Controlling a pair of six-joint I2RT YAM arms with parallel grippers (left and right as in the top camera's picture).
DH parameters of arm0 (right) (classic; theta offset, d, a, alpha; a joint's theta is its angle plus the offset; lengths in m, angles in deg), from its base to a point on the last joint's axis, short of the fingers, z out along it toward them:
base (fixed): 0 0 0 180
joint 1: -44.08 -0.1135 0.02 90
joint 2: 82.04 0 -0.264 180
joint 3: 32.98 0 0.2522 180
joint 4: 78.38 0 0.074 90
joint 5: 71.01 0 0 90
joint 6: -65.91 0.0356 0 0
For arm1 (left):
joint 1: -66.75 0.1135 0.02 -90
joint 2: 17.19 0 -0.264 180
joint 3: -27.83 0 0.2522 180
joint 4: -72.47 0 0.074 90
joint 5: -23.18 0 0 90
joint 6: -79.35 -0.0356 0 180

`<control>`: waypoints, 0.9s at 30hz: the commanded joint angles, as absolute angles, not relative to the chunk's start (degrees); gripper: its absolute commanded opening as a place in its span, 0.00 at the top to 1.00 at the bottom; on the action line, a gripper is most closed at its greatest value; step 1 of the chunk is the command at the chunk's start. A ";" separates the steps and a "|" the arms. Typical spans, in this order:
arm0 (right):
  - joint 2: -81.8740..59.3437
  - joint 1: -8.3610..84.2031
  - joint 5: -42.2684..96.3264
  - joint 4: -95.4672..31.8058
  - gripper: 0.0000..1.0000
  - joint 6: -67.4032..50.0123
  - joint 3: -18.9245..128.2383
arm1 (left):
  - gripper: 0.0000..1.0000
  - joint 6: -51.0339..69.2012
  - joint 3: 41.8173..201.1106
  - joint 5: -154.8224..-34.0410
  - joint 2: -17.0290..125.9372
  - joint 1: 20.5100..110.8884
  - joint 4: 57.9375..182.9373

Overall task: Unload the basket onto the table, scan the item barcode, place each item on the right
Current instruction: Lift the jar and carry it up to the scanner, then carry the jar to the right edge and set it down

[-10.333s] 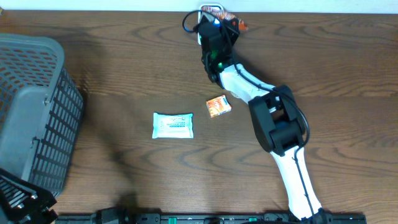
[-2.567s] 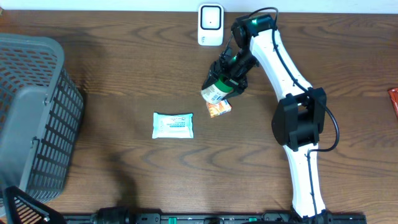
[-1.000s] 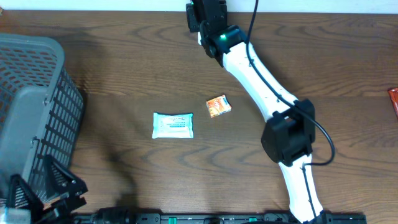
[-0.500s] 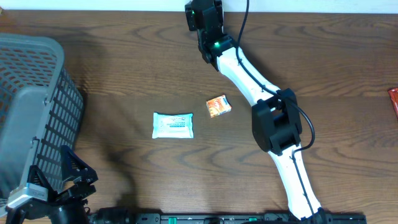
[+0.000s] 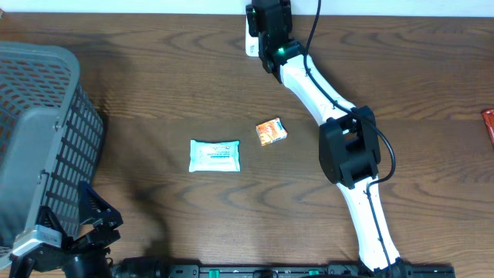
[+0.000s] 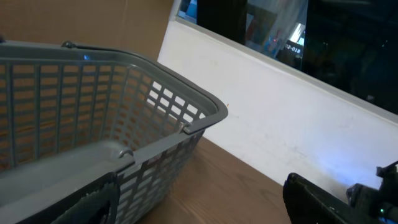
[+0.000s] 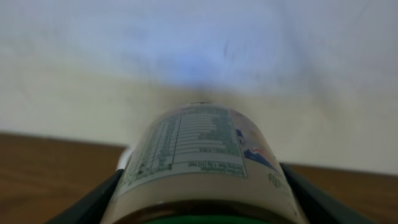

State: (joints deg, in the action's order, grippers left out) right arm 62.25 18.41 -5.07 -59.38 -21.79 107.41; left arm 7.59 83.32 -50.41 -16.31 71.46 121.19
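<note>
— Where is the item?

— The white-labelled round bottle [image 7: 200,155] sits between the two dark fingers [image 7: 93,200] of the right end effector [image 7: 202,208], which is clamped on its sides. In the wrist view the printed panel of the label faces up, and the bottle's end points toward a pale wall beyond the desk edge.

— And seen from above?

— The bottle itself is hidden under the black wrist, so its angle can't be told there. That arm reaches to the far edge of the dark brown wooden desk [image 5: 154,85], directly over a small white scanner box [image 5: 250,45] that peeks out on its left side.

— What else is on the desk?

— A small orange packet [image 5: 271,131] lies near the middle, with a pale blue-and-white wrapped packet [image 5: 214,155] just left of it. Both are well apart from the bottle. A red wrapper [image 5: 488,127] shows at the right edge.

— The other arm?

— The left end effector [image 6: 208,200] is high at the near left corner, jaws spread wide with nothing between them, beside the grey plastic mesh basket [image 5: 46,139].
</note>
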 commanded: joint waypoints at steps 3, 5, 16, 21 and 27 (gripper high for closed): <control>56.00 18.02 -6.42 -50.33 0.68 -24.10 108.17 | 0.16 8.09 83.04 -50.74 -17.05 71.17 121.37; 53.22 18.37 -6.40 -44.50 0.68 -24.17 108.17 | 0.16 8.11 83.04 -50.74 -17.05 71.17 121.37; 39.78 27.70 -6.38 -2.40 0.67 -10.68 108.17 | 0.16 8.11 83.04 -50.74 -17.05 71.17 120.65; 39.85 38.78 -5.96 10.17 0.68 -5.15 108.15 | 0.16 8.09 83.04 -50.74 -17.05 71.17 120.78; 40.90 55.22 -5.61 12.13 0.66 -9.46 107.80 | 0.16 8.09 83.04 -50.74 -17.05 71.17 122.46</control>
State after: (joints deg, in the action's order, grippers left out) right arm 41.07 48.49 -4.89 11.74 -9.09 108.02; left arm 7.59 83.21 -50.41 -16.50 71.46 122.24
